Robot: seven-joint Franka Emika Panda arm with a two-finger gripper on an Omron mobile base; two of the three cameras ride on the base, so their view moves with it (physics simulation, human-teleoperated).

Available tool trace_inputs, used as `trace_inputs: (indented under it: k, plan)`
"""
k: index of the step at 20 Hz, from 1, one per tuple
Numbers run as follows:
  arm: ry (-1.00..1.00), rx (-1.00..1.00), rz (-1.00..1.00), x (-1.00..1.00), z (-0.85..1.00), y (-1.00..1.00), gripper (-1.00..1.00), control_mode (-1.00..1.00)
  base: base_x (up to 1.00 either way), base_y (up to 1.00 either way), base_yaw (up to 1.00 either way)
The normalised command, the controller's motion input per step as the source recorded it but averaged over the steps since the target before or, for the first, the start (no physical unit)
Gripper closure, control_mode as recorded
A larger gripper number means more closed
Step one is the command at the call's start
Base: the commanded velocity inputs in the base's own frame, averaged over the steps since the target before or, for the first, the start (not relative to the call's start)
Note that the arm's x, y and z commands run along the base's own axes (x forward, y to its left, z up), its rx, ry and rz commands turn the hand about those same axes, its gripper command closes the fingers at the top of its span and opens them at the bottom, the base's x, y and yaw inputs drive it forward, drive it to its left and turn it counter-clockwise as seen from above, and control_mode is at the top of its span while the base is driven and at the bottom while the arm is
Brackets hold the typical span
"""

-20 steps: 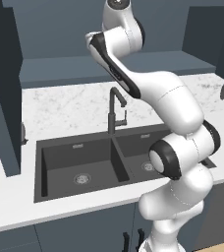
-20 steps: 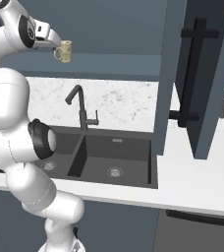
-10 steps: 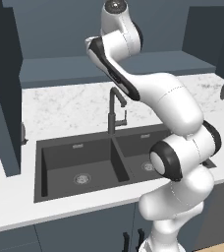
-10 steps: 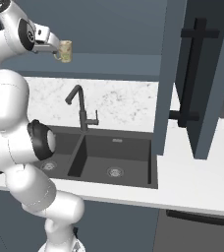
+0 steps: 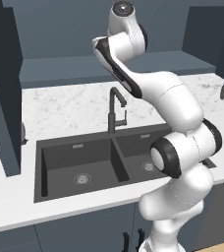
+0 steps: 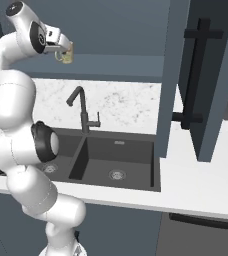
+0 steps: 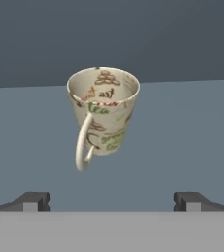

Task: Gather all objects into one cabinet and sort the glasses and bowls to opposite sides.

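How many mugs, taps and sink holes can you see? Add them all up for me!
mugs: 1, the cream patterned mug
taps: 1, the black tap
sink basins: 2, the left basin and the right basin
total: 4

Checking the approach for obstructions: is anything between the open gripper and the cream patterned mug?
Nothing visible. In the hand view the cream patterned mug lies straight ahead of the gripper, its handle turned toward the camera, with only plain blue-grey surface between the wide-apart fingertips and the mug.
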Motion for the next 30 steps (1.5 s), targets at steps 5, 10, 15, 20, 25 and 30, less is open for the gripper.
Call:
trace_inputs:
  k: [5, 10, 15, 20, 25, 30]
  plan:
    - [0.00, 0.00, 0.00, 0.06, 0.00, 0.06, -1.00, -1.00, 0.00, 0.00, 0.00]
    - [0.00, -0.04, -0.04, 0.82, -0.02, 0.00, -1.00, -1.00, 0.00, 0.00, 0.00]
    - [0.00, -0.06, -0.11, 0.85, -0.02, 0.14, -1.00, -1.00, 0.00, 0.00, 0.00]
    - [0.00, -0.01, -0.02, 0.07, -0.01, 0.31, -1.00, -1.00, 0.00, 0.00, 0.00]
    - [0.02, 0.00, 0.00, 0.00, -0.08, 0.18, -1.00, -1.00, 0.00, 0.00, 0.00]
    - [0.03, 0.00, 0.00, 0.00, -0.20, 0.09, -1.00, -1.00, 0.00, 0.00, 0.00]
